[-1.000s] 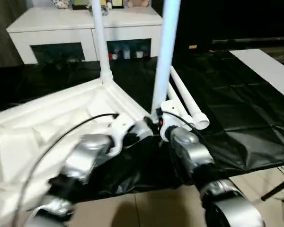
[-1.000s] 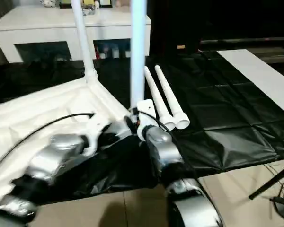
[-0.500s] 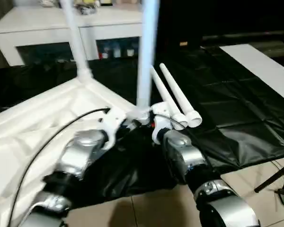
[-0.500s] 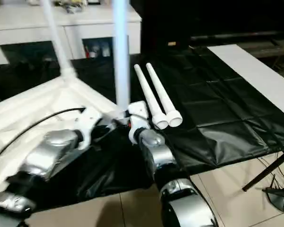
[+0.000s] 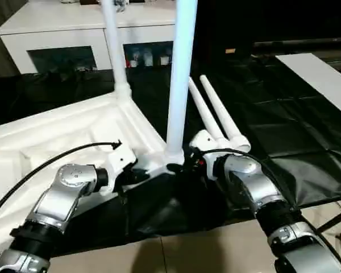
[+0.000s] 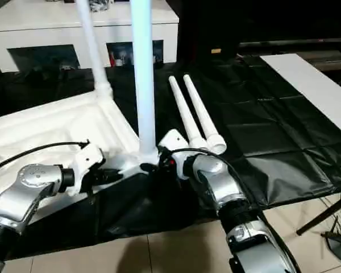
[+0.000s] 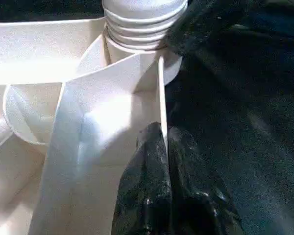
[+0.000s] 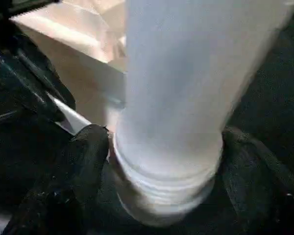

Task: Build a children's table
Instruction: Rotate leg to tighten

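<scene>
Children's table, tabletop inverted | we pinch its rim with left gripper | right gripper clasps second leg at corner socket | next: twist it home, we judge.

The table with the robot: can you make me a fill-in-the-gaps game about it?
1. The number of legs already standing up in the tabletop is ____.
2. The spare legs lie on a sheet whose colour is ____.
3. The right claw is shut around the bottom of a standing ____.
4. The left claw pinches the tabletop's thin ____.

Missing words: two; black; leg; wall
</scene>
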Controlling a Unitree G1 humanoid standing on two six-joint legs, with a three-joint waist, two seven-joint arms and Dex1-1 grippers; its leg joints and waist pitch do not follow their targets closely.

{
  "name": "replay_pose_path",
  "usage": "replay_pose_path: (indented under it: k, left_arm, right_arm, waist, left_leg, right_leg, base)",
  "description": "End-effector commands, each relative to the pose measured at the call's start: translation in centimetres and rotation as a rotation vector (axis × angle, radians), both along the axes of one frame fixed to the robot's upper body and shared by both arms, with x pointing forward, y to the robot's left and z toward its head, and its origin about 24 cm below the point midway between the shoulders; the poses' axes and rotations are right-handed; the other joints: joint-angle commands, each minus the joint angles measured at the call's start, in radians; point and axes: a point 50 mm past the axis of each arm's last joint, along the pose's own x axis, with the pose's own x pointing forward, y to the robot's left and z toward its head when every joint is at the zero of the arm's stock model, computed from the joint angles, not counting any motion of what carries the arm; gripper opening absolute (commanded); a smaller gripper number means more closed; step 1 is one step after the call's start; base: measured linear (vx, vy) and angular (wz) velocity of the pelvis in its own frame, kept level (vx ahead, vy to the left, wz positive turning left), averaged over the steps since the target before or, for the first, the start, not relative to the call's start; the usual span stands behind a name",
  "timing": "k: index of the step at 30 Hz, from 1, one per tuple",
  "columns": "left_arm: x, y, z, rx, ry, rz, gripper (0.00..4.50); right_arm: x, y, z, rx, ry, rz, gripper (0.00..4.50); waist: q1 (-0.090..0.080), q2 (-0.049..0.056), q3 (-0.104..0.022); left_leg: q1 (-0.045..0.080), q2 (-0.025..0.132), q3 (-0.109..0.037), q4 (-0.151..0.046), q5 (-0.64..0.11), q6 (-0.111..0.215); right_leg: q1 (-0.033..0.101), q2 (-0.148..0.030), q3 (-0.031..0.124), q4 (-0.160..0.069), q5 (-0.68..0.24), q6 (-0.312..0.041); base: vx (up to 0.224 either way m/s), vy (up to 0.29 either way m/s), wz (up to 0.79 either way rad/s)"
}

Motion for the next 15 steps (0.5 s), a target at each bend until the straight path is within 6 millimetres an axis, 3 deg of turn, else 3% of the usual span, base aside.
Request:
replay_pose_path:
  k: [1,6,11,15]
  left_arm:
    - [-1.04,-0.74,-0.92,0.001,0.071,-0.082,0.00]
    - [-1.05,-0.81,-0.76,-0.007,0.074,-0.094,0.00]
    - [-1.10,-0.76,-0.70,-0.010,0.075,-0.095,0.00]
    - [-1.19,-0.59,-0.69,-0.009,0.079,-0.094,0.00]
  right_arm:
    - [-0.59,0.50,0.14,0.002,0.017,0.078,3.56]
    - [-0.58,0.70,0.00,0.008,0.036,0.092,3.30]
    - [-0.56,0.59,-0.11,0.002,0.046,0.101,2.83]
    - [-0.61,0.32,-0.30,-0.010,0.061,0.113,2.74]
  waist:
    - [0.001,-0.001,-0.053]
    - [0.007,-0.004,-0.057]
    - [0.008,-0.009,-0.058]
    - [0.009,-0.008,-0.058]
  left_leg:
    - [-0.002,0.017,0.007,-0.069,-0.187,0.058]
    - [-0.008,0.015,0.007,-0.064,-0.127,0.068]
    - [-0.009,0.015,0.007,-0.063,-0.117,0.071]
    - [-0.009,0.015,0.006,-0.063,-0.119,0.070]
  right_leg:
    - [0.055,-0.046,0.044,-0.067,-0.190,-0.241]
    - [0.059,-0.046,0.044,-0.057,-0.111,-0.253]
    - [0.060,-0.046,0.043,-0.057,-0.114,-0.248]
    - [0.060,-0.046,0.043,-0.057,-0.120,-0.245]
  base:
    - [0.000,0.000,0.00]
    - [0.000,0.000,0.00]
    - [0.000,0.000,0.00]
    - [0.000,0.000,0.00]
